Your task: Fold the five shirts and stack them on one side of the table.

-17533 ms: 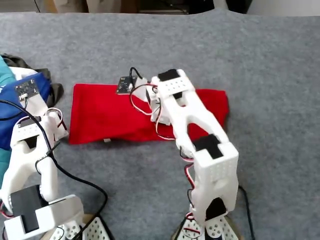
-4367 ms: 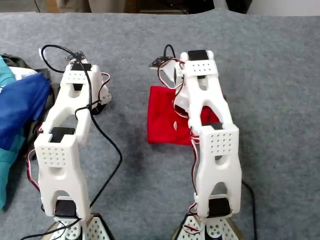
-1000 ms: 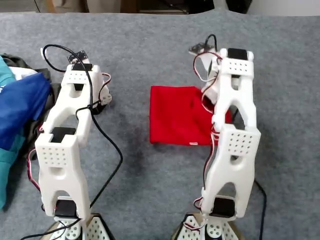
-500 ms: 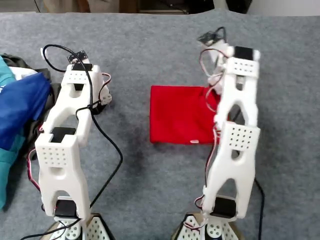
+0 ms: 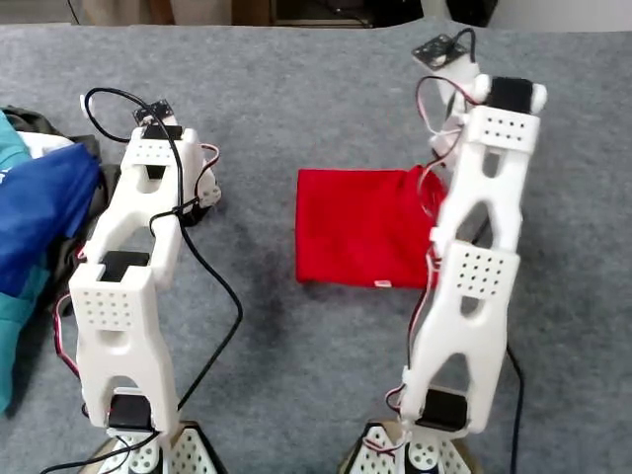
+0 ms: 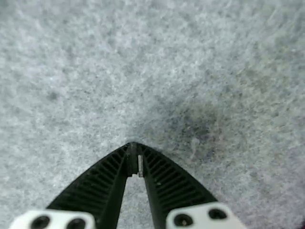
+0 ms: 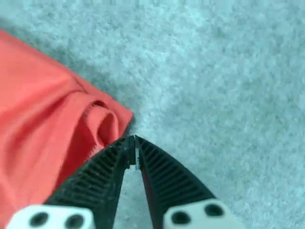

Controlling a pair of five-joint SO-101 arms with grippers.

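We view the grey bench [image 5: 296, 89] from above, taking 12 o'clock as away from the arm bases. The left arm [image 5: 128, 286] runs up the 9 o'clock half. The right arm [image 5: 474, 286] runs up the 3 o'clock half, its links crossing the 3 o'clock edge of the red shirt [image 5: 360, 227]. That shirt lies flat near the middle of the bench, folded into a near-square block a little longer from 9 to 3 than from 12 to 6. A heap of shirts [image 5: 35, 217], blue and teal, sits at the bench's 9 o'clock edge, well apart from the red one. We cannot tell whether any of them are folded.

The right fingers [image 7: 107, 171] are clenched on nothing. Their tips meet just beside the red shirt's 1 o'clock corner, where a rolled edge [image 7: 102, 119] bulges, and from there the cloth spreads toward 7 and 8 o'clock. We cannot tell whether the tips touch the cloth. The left fingers [image 6: 107, 176] are also clenched and empty, over bare bench, with the heap at their 9 o'clock and the red shirt at their 3 o'clock.

We judge the red shirt folded but not yet stacked. The right arm is far nearer to it, and the left arm is nearer to the heap. To grip that corner, we think the right fingers must first part, then close toward 7 o'clock.
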